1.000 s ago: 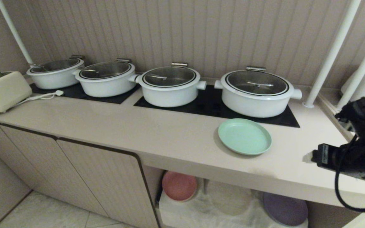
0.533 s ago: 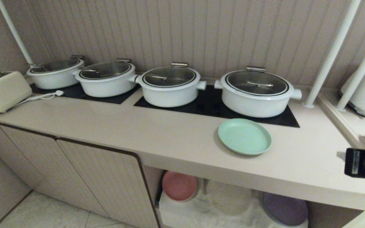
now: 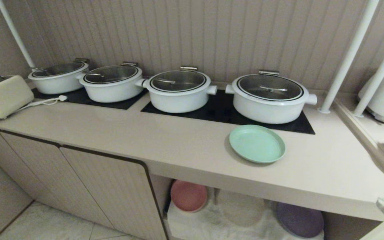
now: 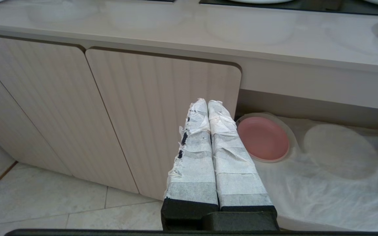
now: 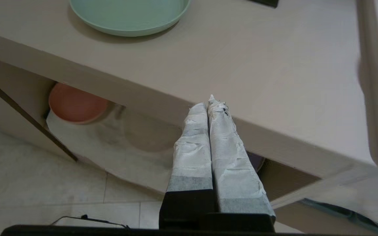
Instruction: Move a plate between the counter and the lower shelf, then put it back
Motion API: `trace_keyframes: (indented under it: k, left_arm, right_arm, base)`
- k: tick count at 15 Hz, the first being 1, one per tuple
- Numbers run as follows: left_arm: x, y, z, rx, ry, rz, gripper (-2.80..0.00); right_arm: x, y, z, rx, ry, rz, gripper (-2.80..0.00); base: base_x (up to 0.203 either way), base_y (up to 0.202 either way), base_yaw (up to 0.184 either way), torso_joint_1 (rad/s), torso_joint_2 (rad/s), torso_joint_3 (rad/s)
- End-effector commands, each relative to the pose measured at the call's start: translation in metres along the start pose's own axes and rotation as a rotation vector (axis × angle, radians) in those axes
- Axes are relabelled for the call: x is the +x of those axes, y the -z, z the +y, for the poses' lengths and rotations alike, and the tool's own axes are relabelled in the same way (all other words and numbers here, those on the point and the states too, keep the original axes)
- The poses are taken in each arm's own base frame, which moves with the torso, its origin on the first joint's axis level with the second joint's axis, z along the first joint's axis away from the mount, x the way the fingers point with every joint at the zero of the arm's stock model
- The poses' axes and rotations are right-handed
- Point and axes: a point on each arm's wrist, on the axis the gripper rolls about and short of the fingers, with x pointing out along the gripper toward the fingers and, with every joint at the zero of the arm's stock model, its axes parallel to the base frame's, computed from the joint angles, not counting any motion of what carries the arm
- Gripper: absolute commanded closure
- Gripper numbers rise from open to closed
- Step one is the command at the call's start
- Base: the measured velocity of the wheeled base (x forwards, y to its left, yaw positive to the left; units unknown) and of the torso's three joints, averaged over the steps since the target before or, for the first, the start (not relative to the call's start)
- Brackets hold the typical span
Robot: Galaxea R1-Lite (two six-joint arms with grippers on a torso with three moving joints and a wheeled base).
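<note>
Mint-green plate (image 3: pixel 257 143) sits flat on table (image 3: pixel 165 140). Right gripper (image 5: pixel 212 108) jaws pressed shut, empty, off the near edge; left gripper (image 4: pixel 207 106) likewise. Should open before approaching rim.

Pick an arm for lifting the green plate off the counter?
Right, likely. The right gripper, shut and empty, hangs off the counter's front right corner, away from the plate; the left gripper faces the cabinet doors.
</note>
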Motion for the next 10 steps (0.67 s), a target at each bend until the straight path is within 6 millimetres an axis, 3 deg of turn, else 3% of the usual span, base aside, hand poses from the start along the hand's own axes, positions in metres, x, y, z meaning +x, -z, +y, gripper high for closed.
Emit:
trace_keyframes:
  k: [1, 6, 10]
  left_arm:
    - [0.000, 0.000, 0.000, 0.000, 0.000, 0.000, 0.00]
    - [0.000, 0.000, 0.000, 0.000, 0.000, 0.000, 0.00]
    - [0.000, 0.000, 0.000, -0.001, 0.000, 0.000, 0.00]
  right_arm:
    - [-0.021, 0.011, -0.003, 0.012, 0.020, -0.051, 0.00]
    - [-0.057, 0.053, -0.002, -0.011, 0.096, 0.009, 0.00]
    - [-0.071, 0.063, 0.001, -0.050, 0.067, -0.120, 0.00]
  base:
    - [0.000, 0.000, 0.000, 0.000, 0.00, 0.000]
    - [0.000, 0.000, 0.000, 0.000, 0.00, 0.000]
    - [0.000, 0.000, 0.000, 0.000, 0.00, 0.000]
